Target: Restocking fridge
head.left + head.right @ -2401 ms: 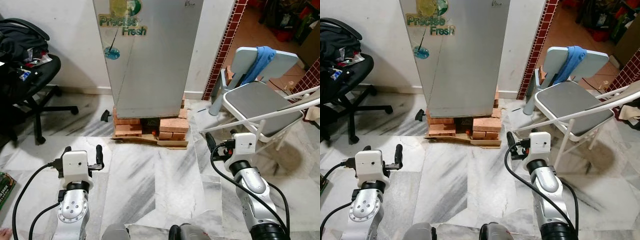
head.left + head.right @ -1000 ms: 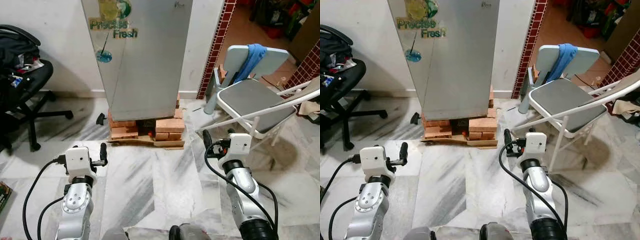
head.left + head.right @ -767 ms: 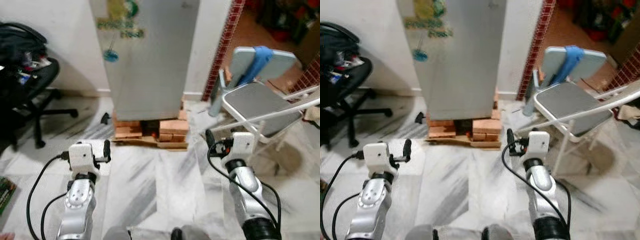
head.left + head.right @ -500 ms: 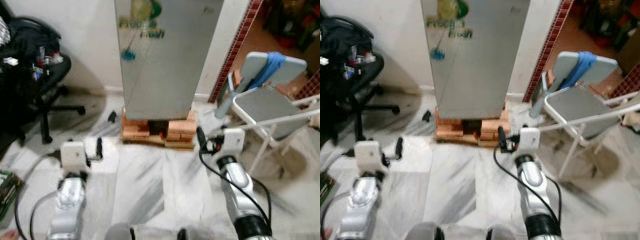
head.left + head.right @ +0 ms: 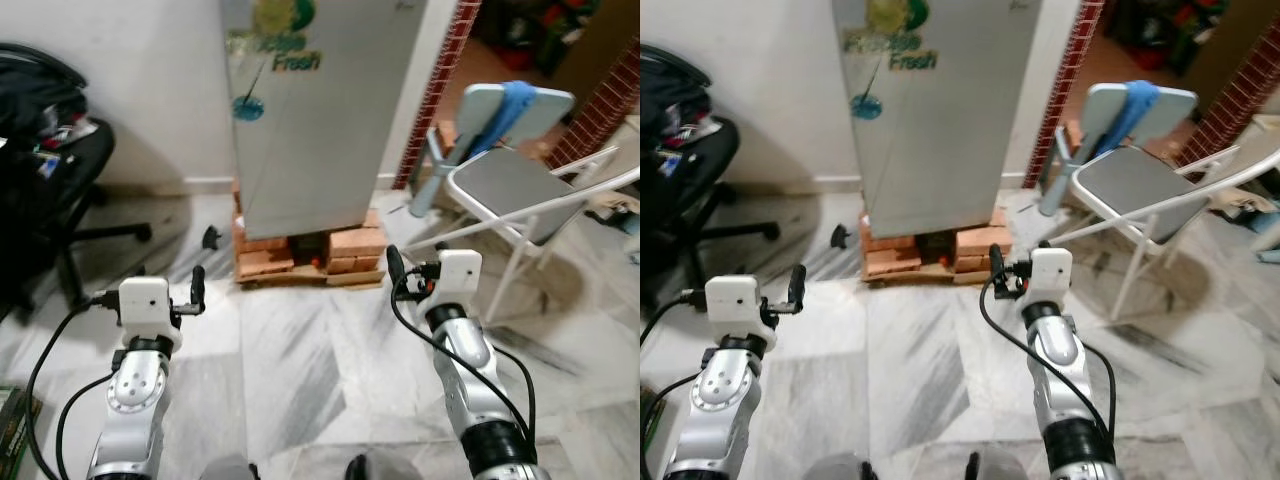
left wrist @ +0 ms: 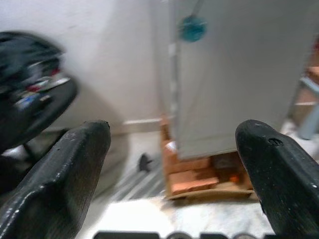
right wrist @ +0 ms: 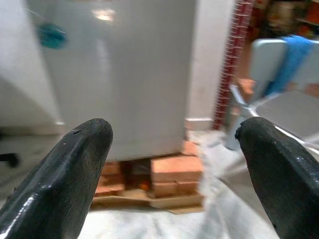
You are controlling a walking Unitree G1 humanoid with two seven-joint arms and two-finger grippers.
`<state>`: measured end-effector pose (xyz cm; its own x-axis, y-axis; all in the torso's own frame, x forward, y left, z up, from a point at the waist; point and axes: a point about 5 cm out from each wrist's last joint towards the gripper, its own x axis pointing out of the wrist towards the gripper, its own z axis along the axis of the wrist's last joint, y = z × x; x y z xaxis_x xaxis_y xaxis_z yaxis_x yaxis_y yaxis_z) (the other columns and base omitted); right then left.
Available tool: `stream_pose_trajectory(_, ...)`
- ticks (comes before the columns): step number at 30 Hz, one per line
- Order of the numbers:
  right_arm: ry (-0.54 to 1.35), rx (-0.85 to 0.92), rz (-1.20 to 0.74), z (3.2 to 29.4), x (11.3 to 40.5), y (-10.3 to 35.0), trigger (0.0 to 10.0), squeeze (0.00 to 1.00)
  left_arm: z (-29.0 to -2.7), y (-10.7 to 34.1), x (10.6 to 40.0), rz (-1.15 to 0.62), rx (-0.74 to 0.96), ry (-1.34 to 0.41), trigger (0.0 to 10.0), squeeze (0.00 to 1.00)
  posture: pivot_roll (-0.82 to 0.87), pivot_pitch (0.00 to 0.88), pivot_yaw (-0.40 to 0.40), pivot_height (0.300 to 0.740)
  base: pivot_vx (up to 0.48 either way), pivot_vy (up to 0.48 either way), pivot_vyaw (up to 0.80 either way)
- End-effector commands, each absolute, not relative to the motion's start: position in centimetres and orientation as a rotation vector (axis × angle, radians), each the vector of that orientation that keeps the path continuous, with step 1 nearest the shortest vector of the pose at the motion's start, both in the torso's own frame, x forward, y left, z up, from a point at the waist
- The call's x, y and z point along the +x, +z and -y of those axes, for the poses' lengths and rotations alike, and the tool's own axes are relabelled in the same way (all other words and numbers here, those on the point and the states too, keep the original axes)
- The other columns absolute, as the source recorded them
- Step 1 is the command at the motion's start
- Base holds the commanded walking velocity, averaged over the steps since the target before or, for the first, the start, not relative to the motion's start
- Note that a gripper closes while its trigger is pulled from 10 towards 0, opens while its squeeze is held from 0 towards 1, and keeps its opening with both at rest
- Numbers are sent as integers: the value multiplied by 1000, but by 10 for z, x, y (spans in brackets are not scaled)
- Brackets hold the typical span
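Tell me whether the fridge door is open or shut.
Shut. The fridge shows an unbroken grey front with stickers, no gap and no interior, standing on bricks. Both grippers, left and right, hang open and empty.

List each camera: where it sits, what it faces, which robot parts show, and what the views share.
Left eye view: head camera, looking down at the fridge on bricks; left claw and right claw raised.
Right eye view: same head, same scene, folding chair to the right.
Left wrist view: along two spread black fingers toward the fridge.
Right wrist view: along spread fingers toward the fridge.
Shared: all four show the fridge and bricks.
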<state>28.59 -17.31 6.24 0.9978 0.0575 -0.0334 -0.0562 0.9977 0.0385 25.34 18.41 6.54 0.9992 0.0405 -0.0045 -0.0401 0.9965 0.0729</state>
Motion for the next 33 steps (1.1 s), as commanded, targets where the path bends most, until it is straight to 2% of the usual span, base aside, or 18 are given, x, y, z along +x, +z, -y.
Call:
stream_pose_trajectory(1, 61, 49, -42, 172, 288, 62, 10000, 0, -185, 63, 250, -13, 85, 24, 10000, 0, 63, 74, -20, 740, 435, 0, 0)
stream_pose_trajectory(12, 60, 57, -49, 172, 287, 61, 10000, 0, -184, 62, 249, -21, 70, 16, 10000, 0, 60, 83, -23, 740, 468, 0, 0)
stream_pose_trajectory(19, 62, 59, -54, 173, 287, 60, 10000, 0, -184, 61, 247, -30, 65, 19, 10000, 0, 62, 89, -25, 740, 427, 0, -479)
stream_pose_trajectory(26, 71, 58, -56, 172, 287, 60, 10000, 0, -186, 59, 248, -47, 68, 30, 10000, 0, 63, 92, -16, 740, 335, 334, -490)
stream_pose_trajectory(33, 81, 63, -54, 169, 289, 60, 10000, 0, -186, 58, 246, -53, 82, 25, 10000, 0, 68, 105, -7, 740, 0, 439, -347)
